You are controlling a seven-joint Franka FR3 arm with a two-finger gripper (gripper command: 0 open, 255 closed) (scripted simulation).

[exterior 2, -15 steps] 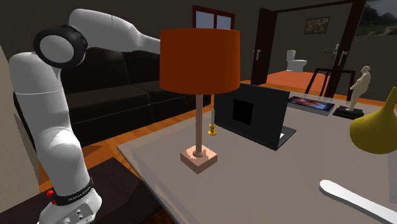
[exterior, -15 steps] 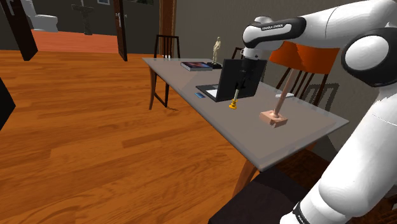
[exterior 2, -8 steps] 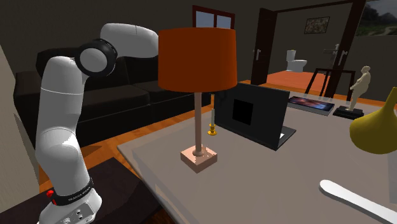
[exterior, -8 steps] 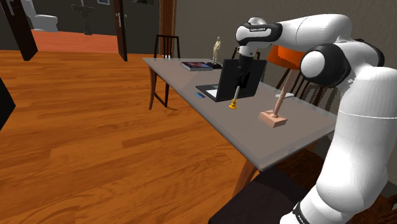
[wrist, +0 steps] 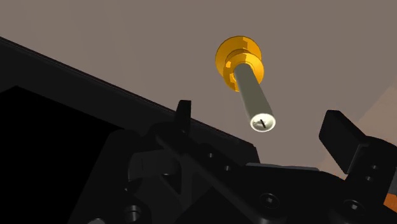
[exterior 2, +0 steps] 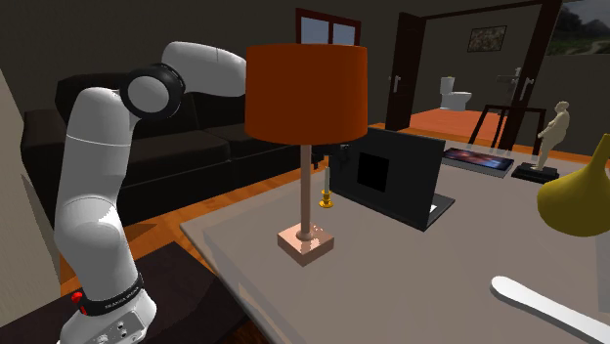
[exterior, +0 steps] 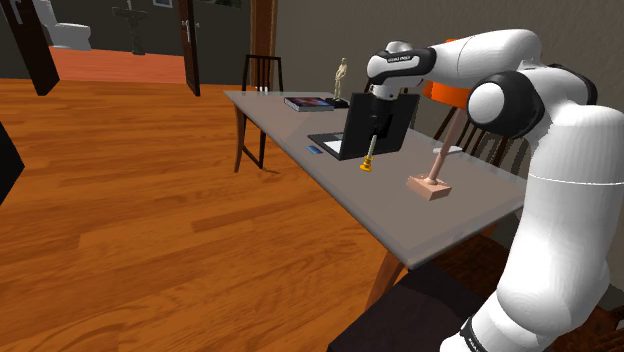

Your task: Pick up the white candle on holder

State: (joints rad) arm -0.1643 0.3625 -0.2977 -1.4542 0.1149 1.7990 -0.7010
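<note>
A thin pale candle (exterior: pixel 369 149) stands upright in a small gold holder (exterior: pixel 367 165) on the grey table (exterior: pixel 400 215), just in front of the black laptop (exterior: pixel 352 132). In the second exterior view the candle (exterior 2: pixel 326 182) rises beside the lamp pole. My gripper (exterior: pixel 376 124) hangs above the candle, dark against the laptop lid. In the wrist view the candle (wrist: pixel 253 95) points up from its holder (wrist: pixel 238 54), and its wick end lies between the two spread fingertips (wrist: pixel 337 130) without touching them. The gripper (wrist: pixel 261 123) is open.
A lamp with an orange shade (exterior 2: pixel 306 93) and a square pink base (exterior: pixel 428 186) stands close to the candle. A book (exterior: pixel 310 103) and a statuette (exterior: pixel 342 75) sit at the far end. A yellow vase (exterior 2: pixel 582 200) stands near the second exterior camera. A chair (exterior: pixel 262 75) is beyond the table.
The arm's elbow has swung down and the hand has shifted toward the shoulder view's left, settling above the candle. The candle and holder have not moved.
</note>
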